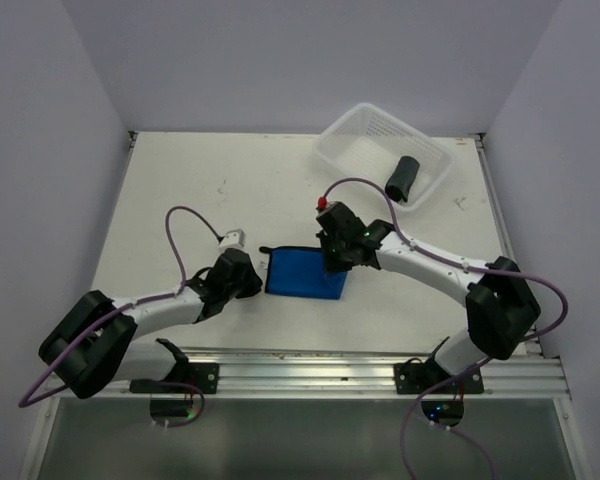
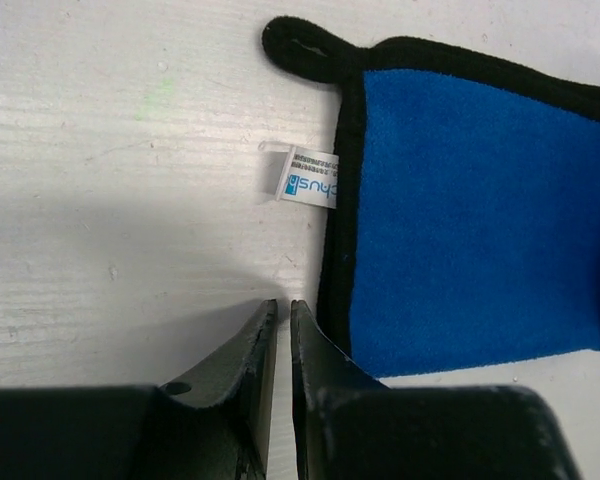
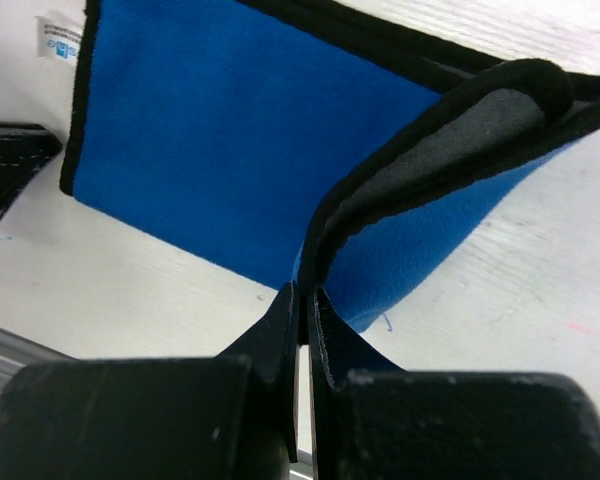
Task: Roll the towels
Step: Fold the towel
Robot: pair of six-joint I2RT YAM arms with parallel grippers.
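We see the dark towel [image 1: 402,178] rolled in the basket [image 1: 325,152], upper right. At centre the right gripper [image 3: 302,298] pinches the blue towel [image 1: 298,276], barely rolled; the left gripper [image 2: 283,312] is pressed together beside it.

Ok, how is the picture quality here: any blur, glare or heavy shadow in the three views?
Top external: evenly lit and sharp, only faint shadows, no glare. Left wrist: the blue towel and its label are crisp; the left pincer is dark, soft, and shadows the table. Right wrist: the right pincer is dark and slightly soft; no glare.
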